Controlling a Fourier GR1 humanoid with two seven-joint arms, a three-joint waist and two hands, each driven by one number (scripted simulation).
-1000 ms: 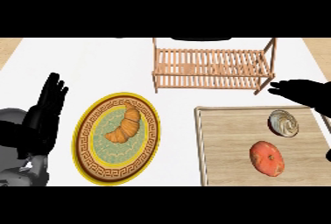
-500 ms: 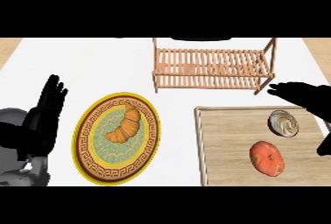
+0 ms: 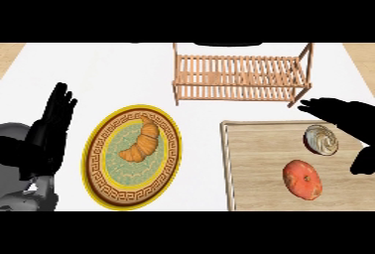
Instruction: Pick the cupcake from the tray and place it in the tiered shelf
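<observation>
A cupcake [image 3: 321,139] with pale swirled frosting sits at the far right of the wooden tray [image 3: 256,163]. My right hand [image 3: 345,119] hovers just above and right of it, fingers straight and spread toward the left, thumb hanging down at the tray's right edge, holding nothing. The wooden tiered shelf [image 3: 238,74] stands at the back, just beyond the tray. My left hand [image 3: 51,129] rests open at the left edge, fingers up.
A red tomato-like fruit [image 3: 302,179] lies on the tray in front of the cupcake. A yellow patterned plate [image 3: 110,171] holding a croissant [image 3: 142,144] sits left of the tray. Bare white counter lies between plate and shelf.
My right hand has shifted slightly down and left, closer over the cupcake. The left hand and all objects stay put.
</observation>
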